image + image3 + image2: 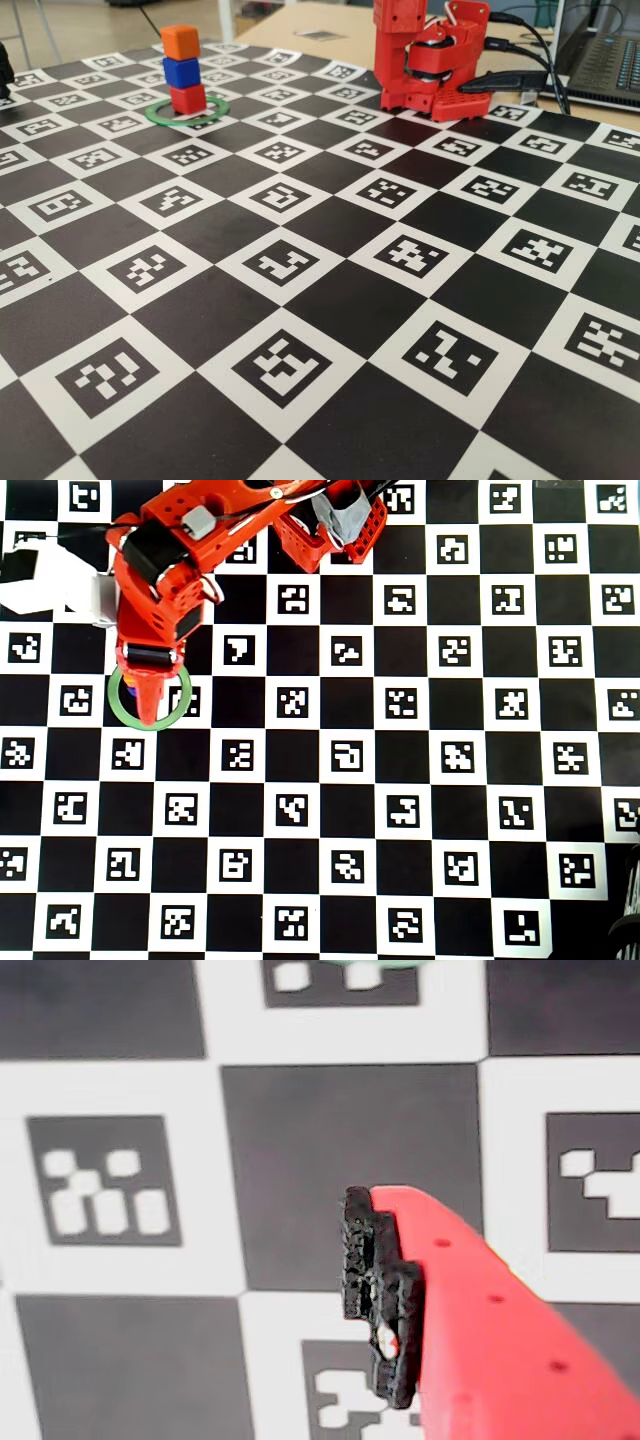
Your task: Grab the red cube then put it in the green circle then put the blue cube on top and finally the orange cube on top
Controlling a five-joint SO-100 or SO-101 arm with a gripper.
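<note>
I see matt plastic cubes (184, 70). The checkered board (300, 300) looks smooth, faintly glossy. My gripper (385, 1300) is rough printed plastic.

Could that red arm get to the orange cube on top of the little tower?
Probably yes: the orange cube sits topmost and uncovered, with open board around it and nothing standing between it and the arm.

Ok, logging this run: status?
Hand shut, empty. Orange cube on blue cube on red cube, inside green circle. Nothing blocking.
</note>
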